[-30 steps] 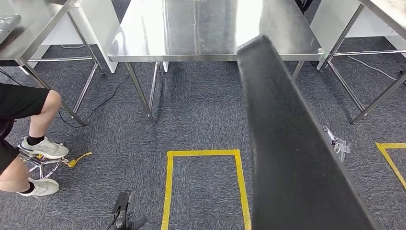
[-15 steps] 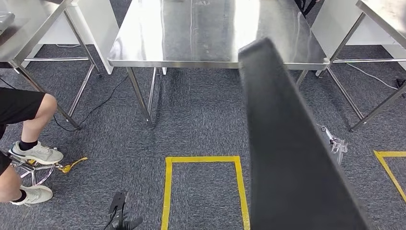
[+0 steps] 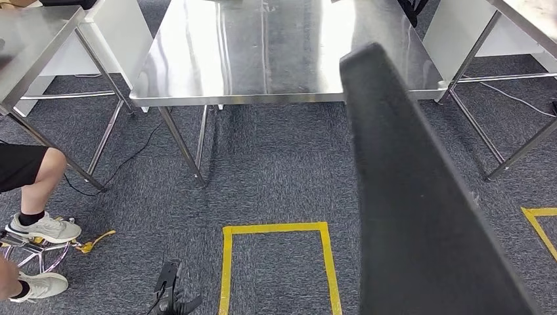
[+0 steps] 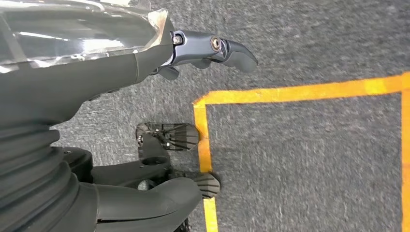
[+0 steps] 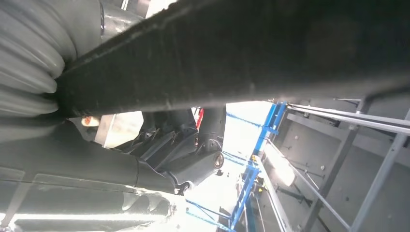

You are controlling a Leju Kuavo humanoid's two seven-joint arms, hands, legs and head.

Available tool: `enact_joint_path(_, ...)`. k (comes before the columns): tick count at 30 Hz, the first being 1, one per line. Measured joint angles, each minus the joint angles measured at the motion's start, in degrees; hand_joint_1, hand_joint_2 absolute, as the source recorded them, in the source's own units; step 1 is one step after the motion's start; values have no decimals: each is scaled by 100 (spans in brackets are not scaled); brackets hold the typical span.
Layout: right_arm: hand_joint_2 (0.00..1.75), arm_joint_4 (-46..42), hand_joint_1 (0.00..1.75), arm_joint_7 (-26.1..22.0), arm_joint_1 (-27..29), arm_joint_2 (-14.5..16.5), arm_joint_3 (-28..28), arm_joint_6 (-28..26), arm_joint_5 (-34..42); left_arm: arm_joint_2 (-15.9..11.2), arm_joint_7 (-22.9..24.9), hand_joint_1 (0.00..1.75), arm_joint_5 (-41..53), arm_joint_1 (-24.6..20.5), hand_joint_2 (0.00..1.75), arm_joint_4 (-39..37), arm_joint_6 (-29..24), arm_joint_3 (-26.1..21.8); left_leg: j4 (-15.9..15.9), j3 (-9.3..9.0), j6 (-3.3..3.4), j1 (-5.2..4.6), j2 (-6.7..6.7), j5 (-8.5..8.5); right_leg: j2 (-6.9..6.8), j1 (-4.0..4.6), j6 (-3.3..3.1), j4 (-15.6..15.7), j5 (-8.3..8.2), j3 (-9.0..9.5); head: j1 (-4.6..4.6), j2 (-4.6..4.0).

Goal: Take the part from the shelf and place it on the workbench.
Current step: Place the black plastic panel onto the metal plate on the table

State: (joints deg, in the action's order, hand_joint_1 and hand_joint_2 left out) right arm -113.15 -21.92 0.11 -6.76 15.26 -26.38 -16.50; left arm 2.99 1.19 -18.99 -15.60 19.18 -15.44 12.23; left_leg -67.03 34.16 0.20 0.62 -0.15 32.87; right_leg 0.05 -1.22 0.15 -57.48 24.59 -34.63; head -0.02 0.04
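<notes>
The long black part (image 3: 420, 210) runs from the near right corner of the head view up toward the far centre. Its far end overlaps the near edge of the steel workbench (image 3: 249, 59); whether it touches the top or is held above it cannot be told.

Right wrist view: the right hand (image 5: 188, 154) sits under the part (image 5: 251, 53), dark fingers (image 5: 203, 150) curled up against its rough black underside. The hand grips the part.

Left wrist view: the left hand (image 4: 145, 58) hangs over the grey carpet (image 4: 314, 159), with one dark finger (image 4: 217, 48) extended and nothing visible in its grasp. Whether the fingers are spread or curled cannot be told.

On the floor, a yellow tape rectangle (image 3: 276, 228) lies near, in front of the workbench. A second yellow tape corner (image 3: 535, 213) is at the right. A person's leg (image 3: 33, 177) with a white sneaker (image 3: 43, 228) is at the left edge, next to another steel table (image 3: 33, 39). A third table's legs (image 3: 519, 144) stand at the right.
</notes>
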Motion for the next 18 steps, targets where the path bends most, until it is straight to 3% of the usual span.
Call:
enact_joint_path(2, 175, 2, 175, -1, 13, -2, 0, -1, -2, -3, 14, 0, 0, 7, 175, -2, 5, 1, -566, 489, -20, 0, 0, 256, 15, 26, -33, 0, 89, 81, -7, 0)
enact_joint_path(3, 175, 3, 175, -1, 18, -4, 0, -1, -2, -7, 23, 0, 0, 11, 175, -3, 6, 1, -631, 631, -12, -2, 0, 269, 25, 41, -37, 0, 138, 138, -9, 0)
enact_joint_path(4, 175, 4, 175, -1, 21, -5, 0, -1, -2, -11, 32, 0, 0, 14, 175, -3, 7, 1, -503, 672, 13, -6, 0, 147, 35, 56, -37, 0, 190, 209, -11, 0)
enact_joint_path(6, 175, 7, 175, -1, 20, -6, 0, -1, -2, -23, 52, 0, 0, 12, 175, -4, 7, 0, 176, 511, 118, -35, 0, -412, 44, 75, -32, 6, 297, 346, -14, 0)
enact_joint_path(8, 175, 21, 175, -2, 11, -6, 2, -1, 2, -44, 69, 0, 0, 9, 175, -7, 9, -2, 724, 339, 216, -88, -19, -772, 62, 105, 10, 15, 392, 443, -3, 0)
enact_joint_path(12, 175, 40, 175, -6, -7, -15, 7, -1, 32, -62, 72, 0, -2, -9, 175, -10, 19, -6, 967, 124, 308, -105, -30, -847, 77, 124, 155, -82, 421, 511, -11, 0)
enact_joint_path(14, 175, 51, 175, -10, -40, -26, 14, 0, 60, -63, 68, 0, -6, -25, 175, -10, 25, -25, 1011, -25, 343, -73, -32, -819, 61, 117, 185, -523, 491, 275, 9, 0)
enact_joint_path(16, 175, 70, 175, -13, -63, -37, 26, 2, 83, -59, 68, 0, -10, -29, 175, -12, 31, -50, 1019, -96, 358, -66, -40, -744, 52, 100, 180, -1245, 680, -211, 29, 0)
enact_joint_path(18, 175, 97, 175, -14, -65, -49, 37, 3, 90, -53, 69, 0, -12, -17, 175, -15, 33, -61, 1018, -173, 347, -62, -52, -657, 50, 78, 204, -1608, 832, -592, 32, 0)
